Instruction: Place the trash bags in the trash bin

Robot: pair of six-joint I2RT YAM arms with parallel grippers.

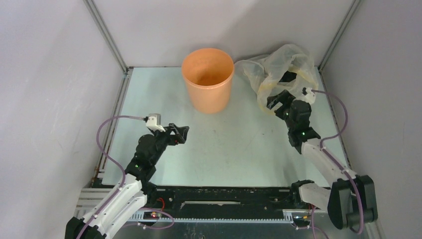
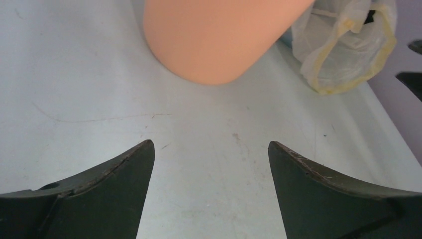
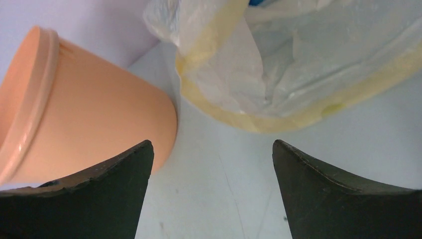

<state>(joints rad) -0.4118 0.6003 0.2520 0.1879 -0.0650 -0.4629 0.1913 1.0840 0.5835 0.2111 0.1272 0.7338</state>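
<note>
**Both grippers open, bin standing at far-centre of table**

The table (image 1: 224, 149), pale w/ light scuffs, filled the enclosure floor. The two arms reached over it from the near edge. The left arm (image 1: 134, 169) angled twd the centre and the right arm (image 1: 318, 149) stretched twd the far-right corner.

A translucent yellowish bag (image 1: 278, 64) lay crumpled in that far-right corner, its yellow-edged mouth facing the right arm. The trash bin (image 1: 207, 79), round and orange, stood upright at the far middle of the table, just left of that bag, w/ nothing visible inside from above.

The right gripper (image 3: 211, 144) was right at the yellowish bag's mouth. Its fingers were spread apart w/ only bare table between them. The left gripper (image 2: 211, 147) hung over the table's left-centre, near side of the bin and apart from it, fingers likewise spread w/ nothing between.

The black trash bag wasn't clearly seen. A dark patch (image 1: 288, 77) showed inside the yellowish bag's mouth, but I couldn't tell if that was it.
</note>
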